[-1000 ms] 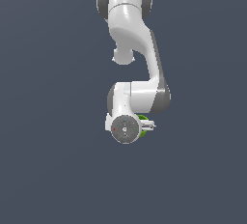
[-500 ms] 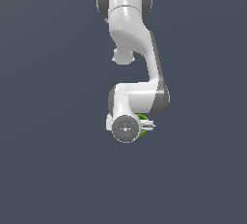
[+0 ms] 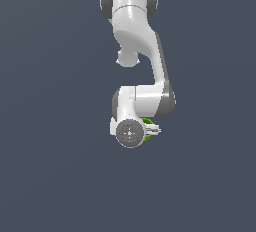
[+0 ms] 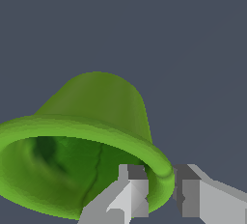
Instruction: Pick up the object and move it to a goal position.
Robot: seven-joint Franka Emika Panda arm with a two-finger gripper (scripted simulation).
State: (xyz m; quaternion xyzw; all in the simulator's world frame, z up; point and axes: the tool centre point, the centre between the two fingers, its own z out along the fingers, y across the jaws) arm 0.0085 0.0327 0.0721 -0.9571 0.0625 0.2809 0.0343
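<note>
we see one flat, dark slate-grey surface (image 3: 55, 176) filling both views — plain and unmarked, no edges in sight; the green cup (image 4: 87, 165) appears against it under the arm, though we cannot tell whether it rests on the surface or is lifted off it

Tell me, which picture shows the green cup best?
The wrist view. The green cup fills it, so you see its hollow inside, with the fingers on either side of its rim. The exterior view shows only a green sliver behind the arm.
</note>
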